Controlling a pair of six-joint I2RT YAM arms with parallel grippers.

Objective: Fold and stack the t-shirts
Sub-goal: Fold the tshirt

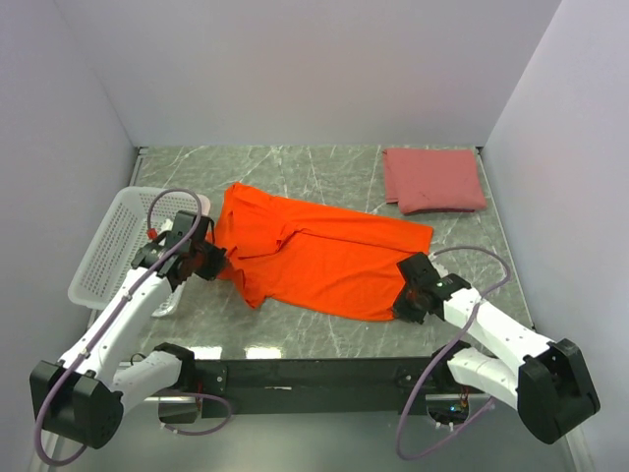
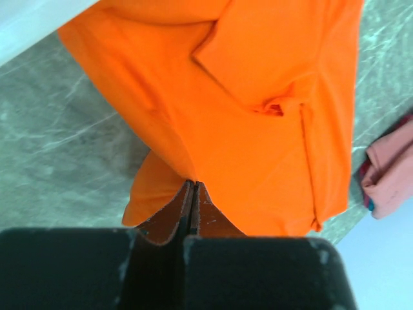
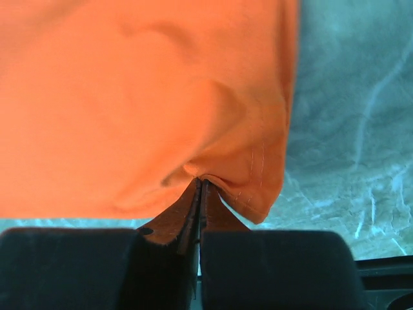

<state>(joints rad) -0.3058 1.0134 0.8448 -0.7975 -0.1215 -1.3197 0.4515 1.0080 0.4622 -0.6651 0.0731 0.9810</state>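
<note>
Orange t-shirt (image 1: 324, 258), opposite edges in left hand (image 2: 193, 186) and right hand (image 3: 201, 182)

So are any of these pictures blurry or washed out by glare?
Top view: sharp, with pale glare patches on the table near its front edge. Left wrist view: the left hand is a dark blur up close, the orange t-shirt crisper. Right wrist view: soft throughout; the right hand looks mostly dark.

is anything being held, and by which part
The bright orange cloth t-shirt: left gripper pinches an edge at its left end, right gripper a hemmed corner at its right end.
</note>
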